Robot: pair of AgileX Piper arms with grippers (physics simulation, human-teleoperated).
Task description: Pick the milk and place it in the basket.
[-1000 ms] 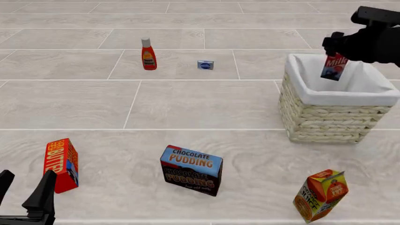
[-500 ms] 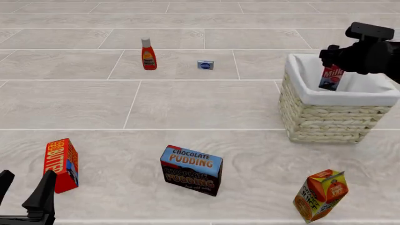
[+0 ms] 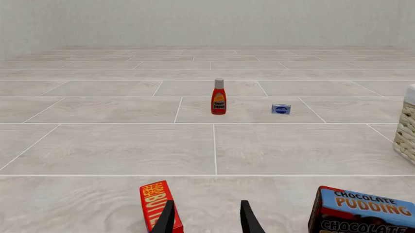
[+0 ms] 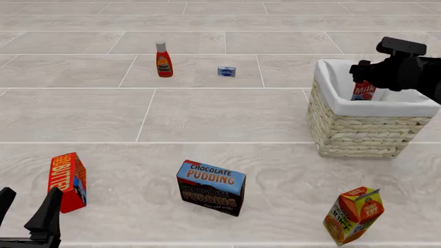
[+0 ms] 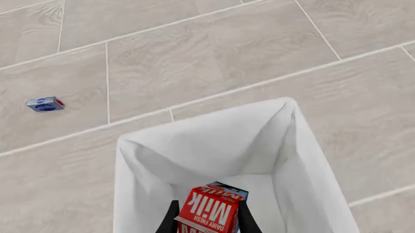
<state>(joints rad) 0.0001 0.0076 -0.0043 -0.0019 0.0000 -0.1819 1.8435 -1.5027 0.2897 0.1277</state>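
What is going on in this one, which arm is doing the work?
The right gripper holds the milk carton and has it partly down inside the wicker basket, not released. The left gripper is open and idle near the butter box. The chocolate pudding box, orange juice carton and ketchup bottle sit untouched.

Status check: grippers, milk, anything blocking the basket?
Right gripper shut on milk, low inside basket. Left gripper open, idle near butter box. Nothing blocking.
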